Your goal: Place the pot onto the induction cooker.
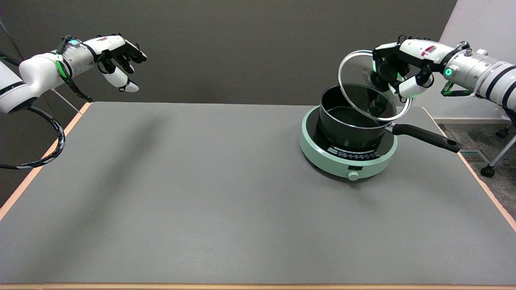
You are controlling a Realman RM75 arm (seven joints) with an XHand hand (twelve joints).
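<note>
Table [201, 193]: grey top, wide bare stretch toward left edge.

Induction cooker [347, 159]: mint-green, round, near far right corner, knob facing near side.

Pot [351, 125]: black, already sitting on cooker, approx centred; long handle sticks out toward right edge. Prob. stiff metal, moderate wt, smooth sides likely slippery. Best hold = the handle.

Lid [365, 90]: glass w/ metal rim, tilted above pot, near rim seems just over pot's rim; contact unclear. Fragile, would slide if let go.

Right hand [399, 70]: fingers wrapped on lid's knob, gripping it. Lid blocks pot's mouth; handle is free.
</note>
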